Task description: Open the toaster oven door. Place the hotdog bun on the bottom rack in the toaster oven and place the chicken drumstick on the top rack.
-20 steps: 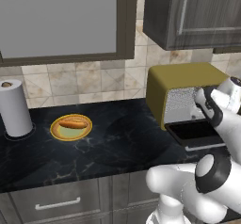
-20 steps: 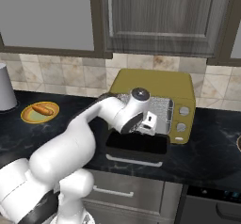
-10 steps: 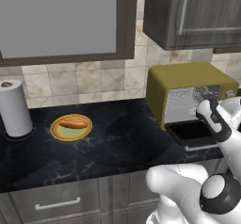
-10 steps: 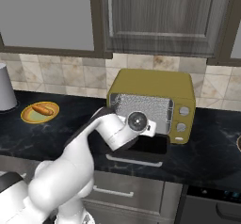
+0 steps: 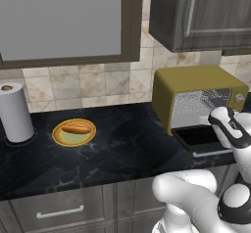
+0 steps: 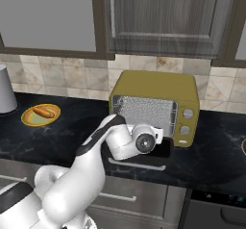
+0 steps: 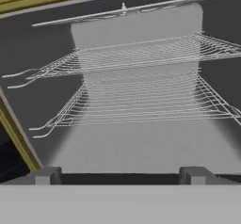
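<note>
Our tool (image 5: 212,100) hangs open and empty at the toaster oven (image 5: 196,82) mouth, above the dropped toaster oven door (image 5: 198,136). Far to its left on the worktop (image 5: 122,144), the hotdog bun (image 5: 76,128) lies on a plate (image 5: 73,138).

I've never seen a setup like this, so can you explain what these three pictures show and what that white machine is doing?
It is a white robot arm on a driving base in a simulated kitchen. Two pictures come from cameras behind the arm, left and right. The third looks out from its hand, which is open and holds nothing, into the yellow oven at two wire racks. The door hangs open. On the black counter stand a paper towel roll and a plate with the bun.
</note>
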### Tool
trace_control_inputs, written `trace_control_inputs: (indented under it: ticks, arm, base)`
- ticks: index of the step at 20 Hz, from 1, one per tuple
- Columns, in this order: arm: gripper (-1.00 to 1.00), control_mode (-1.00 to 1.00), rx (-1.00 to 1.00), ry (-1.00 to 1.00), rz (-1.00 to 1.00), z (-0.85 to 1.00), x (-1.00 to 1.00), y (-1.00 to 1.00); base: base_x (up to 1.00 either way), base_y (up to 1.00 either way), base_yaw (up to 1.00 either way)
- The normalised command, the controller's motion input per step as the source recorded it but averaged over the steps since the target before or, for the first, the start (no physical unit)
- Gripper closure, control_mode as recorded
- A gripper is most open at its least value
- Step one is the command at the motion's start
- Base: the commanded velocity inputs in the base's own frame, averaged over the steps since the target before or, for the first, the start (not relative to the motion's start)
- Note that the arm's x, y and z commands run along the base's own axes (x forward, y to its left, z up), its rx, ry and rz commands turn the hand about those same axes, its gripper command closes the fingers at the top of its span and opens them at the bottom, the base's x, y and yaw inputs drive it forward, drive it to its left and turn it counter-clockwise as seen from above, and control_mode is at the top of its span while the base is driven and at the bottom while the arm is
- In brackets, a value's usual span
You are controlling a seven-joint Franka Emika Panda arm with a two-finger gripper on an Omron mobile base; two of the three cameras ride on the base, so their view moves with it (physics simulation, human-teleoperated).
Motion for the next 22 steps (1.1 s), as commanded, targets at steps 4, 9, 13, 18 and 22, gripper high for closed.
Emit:
trace_control_inputs:
  ticks: [4, 9, 13, 18, 22]
  arm:
    - [-1.00, -1.00, -0.31, -0.05, -0.01, 0.21, 0.00, -0.06]
    - [-1.00, -1.00, -0.25, 0.04, -0.06, 0.23, 0.07, -0.06]
    - [-1.00, -1.00, -0.05, 0.22, -0.05, 0.27, 0.13, 0.00]
    - [-1.00, -1.00, -0.04, 0.19, 0.00, 0.05, 0.10, -0.03]
    - [-1.00, -1.00, -0.12, 0.13, 0.00, -0.05, 0.00, -0.01]
  base:
    - [0.00, 0.00, 0.00]
    - [0.00, 0.00, 0.00]
    - [0.00, 0.00, 0.00]
    - [0.00, 0.00, 0.00]
    - [0.00, 0.00, 0.00]
